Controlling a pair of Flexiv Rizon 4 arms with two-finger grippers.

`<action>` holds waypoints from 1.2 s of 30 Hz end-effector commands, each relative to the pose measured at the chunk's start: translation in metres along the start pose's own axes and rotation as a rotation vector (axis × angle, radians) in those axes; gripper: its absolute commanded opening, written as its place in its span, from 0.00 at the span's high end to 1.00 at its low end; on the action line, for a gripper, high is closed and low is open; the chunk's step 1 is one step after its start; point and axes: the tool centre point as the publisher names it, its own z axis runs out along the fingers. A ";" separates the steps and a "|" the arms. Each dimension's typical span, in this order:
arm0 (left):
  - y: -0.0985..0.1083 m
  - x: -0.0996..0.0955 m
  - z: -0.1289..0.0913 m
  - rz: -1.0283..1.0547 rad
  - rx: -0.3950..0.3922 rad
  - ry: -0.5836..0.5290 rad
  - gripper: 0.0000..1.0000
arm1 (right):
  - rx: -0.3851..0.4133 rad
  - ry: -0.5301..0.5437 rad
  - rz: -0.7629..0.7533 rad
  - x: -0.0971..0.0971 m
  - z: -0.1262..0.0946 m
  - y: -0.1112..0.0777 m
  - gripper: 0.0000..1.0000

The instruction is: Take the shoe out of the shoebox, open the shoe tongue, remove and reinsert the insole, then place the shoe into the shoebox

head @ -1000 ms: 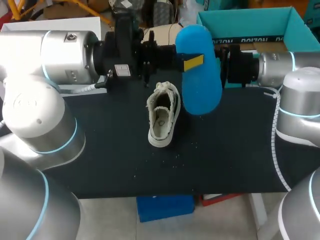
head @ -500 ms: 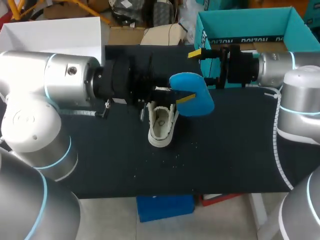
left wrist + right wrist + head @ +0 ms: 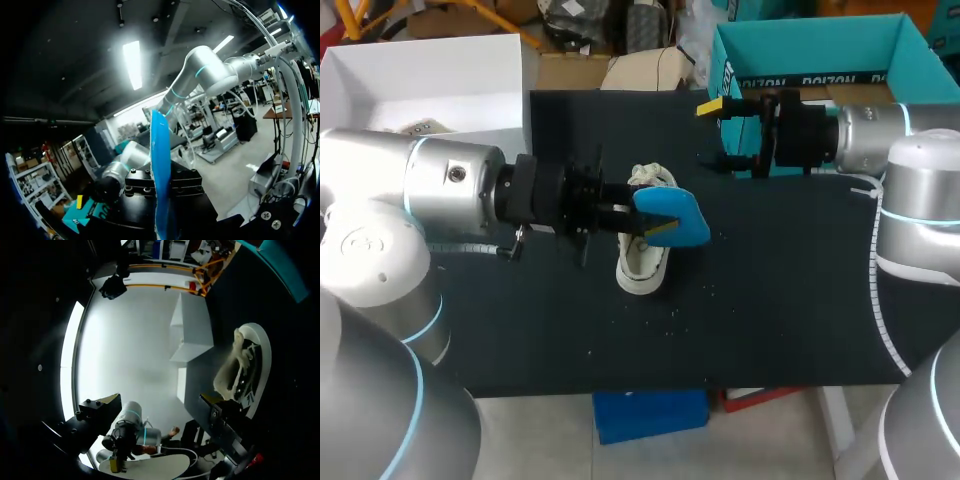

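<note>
left gripper (image 3: 655, 226) has lowered insole (image 3: 680, 212) over shoe (image 3: 640, 268)

- Insole (image 3: 672, 213): bright blue on one face, off-white on the other; a thin blue strip where edge-on in the left wrist view (image 3: 160, 170).
- Shoe (image 3: 642, 262): off-white to cream upper and laces, white sole rim; small dark marks along the side in the right wrist view (image 3: 245, 365).
- Shoebox (image 3: 820, 45): teal walls, one dark band with pale print.
- Table (image 3: 770, 300): black, dotted with pale specks near the shoe.
- Left tool (image 3: 655, 213): black body, one yellow tip showing against the blue insole.
- Right tool (image 3: 720, 135): black body, bright yellow tip.
- Left arm (image 3: 440, 185) and right arm (image 3: 910, 170): silver and white shells, light-blue rings at the joints.
</note>
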 end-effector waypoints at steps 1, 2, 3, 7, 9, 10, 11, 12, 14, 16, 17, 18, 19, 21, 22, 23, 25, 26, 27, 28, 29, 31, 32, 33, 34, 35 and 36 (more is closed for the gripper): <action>0.002 0.005 0.002 0.003 0.004 -0.015 1.00 | -0.003 0.000 0.000 -0.001 0.002 0.000 0.00; 0.002 0.005 0.002 0.003 0.004 -0.015 1.00 | -0.003 0.000 0.000 -0.001 0.002 0.000 0.00; 0.002 0.005 0.002 0.003 0.004 -0.015 1.00 | -0.003 0.000 0.000 -0.001 0.002 0.000 0.00; 0.002 0.005 0.002 0.003 0.004 -0.015 1.00 | -0.003 0.000 0.000 -0.001 0.002 0.000 0.00; 0.002 0.005 0.002 0.003 0.004 -0.015 1.00 | -0.003 0.000 0.000 -0.001 0.002 0.000 0.00; 0.001 0.008 0.006 0.086 -0.030 -0.004 1.00 | -0.003 0.000 0.000 -0.001 0.002 0.000 0.00; 0.002 0.010 0.009 0.158 -0.032 -0.012 1.00 | -0.003 0.000 0.000 -0.001 0.002 0.000 0.00; 0.006 0.011 0.010 0.222 -0.016 -0.023 1.00 | -0.003 0.000 0.000 -0.001 0.002 0.000 0.00; 0.014 0.017 0.011 0.351 0.009 -0.032 1.00 | -0.003 0.000 0.000 -0.001 0.002 0.000 0.00; 0.023 0.022 0.009 0.437 -0.018 -0.050 1.00 | -0.003 0.000 0.000 -0.001 0.002 0.000 0.00; 0.028 0.023 0.007 0.459 0.012 -0.076 1.00 | -0.003 0.000 0.000 -0.001 0.002 0.000 0.00; 0.032 0.024 0.006 0.497 0.018 -0.086 1.00 | -0.003 0.000 0.000 -0.001 0.002 0.000 0.00; 0.037 0.025 0.005 0.539 -0.012 -0.102 1.00 | -0.003 0.000 0.000 -0.001 0.002 0.000 0.00; 0.045 0.026 0.004 0.590 -0.024 -0.112 1.00 | -0.003 0.000 0.000 -0.001 0.002 0.000 0.00; 0.050 0.025 0.003 0.604 -0.017 -0.118 1.00 | -0.003 0.000 0.000 -0.001 0.002 0.000 0.00; 0.050 0.025 0.003 0.604 -0.017 -0.118 1.00 | -0.003 0.000 0.000 -0.001 0.002 0.000 0.00; 0.050 0.025 0.003 0.604 -0.017 -0.118 1.00 | -0.003 0.000 0.000 -0.001 0.002 0.000 0.00; 0.050 0.025 0.003 0.604 -0.017 -0.118 1.00 | -0.003 0.000 0.000 -0.001 0.002 0.000 0.00; 0.050 0.025 0.003 0.604 -0.017 -0.118 1.00 | -0.003 0.000 0.000 -0.001 0.002 0.000 0.00; 0.050 0.025 0.003 0.604 -0.017 -0.118 1.00 | -0.003 0.000 0.000 -0.001 0.002 0.000 0.00; 0.050 0.025 0.003 0.604 -0.017 -0.118 1.00 | -0.003 0.000 0.000 -0.001 0.002 0.000 0.00; 0.050 0.025 0.003 0.604 -0.017 -0.118 1.00 | -0.003 0.000 0.000 -0.001 0.002 0.000 0.00; 0.050 0.025 0.003 0.604 -0.017 -0.118 1.00 | -0.003 0.000 0.000 -0.001 0.002 0.000 0.00; 0.050 0.025 0.003 0.604 -0.017 -0.118 1.00 | -0.003 0.000 0.000 -0.001 0.002 0.000 0.00; 0.050 0.025 0.003 0.604 -0.017 -0.118 1.00 | -0.003 0.000 0.000 -0.001 0.002 0.000 0.00; 0.050 0.025 0.003 0.604 -0.017 -0.118 1.00 | -0.003 0.000 0.000 -0.001 0.002 0.000 0.00; 0.050 0.025 0.003 0.604 -0.017 -0.118 1.00 | -0.003 0.000 0.000 -0.001 0.002 0.000 0.00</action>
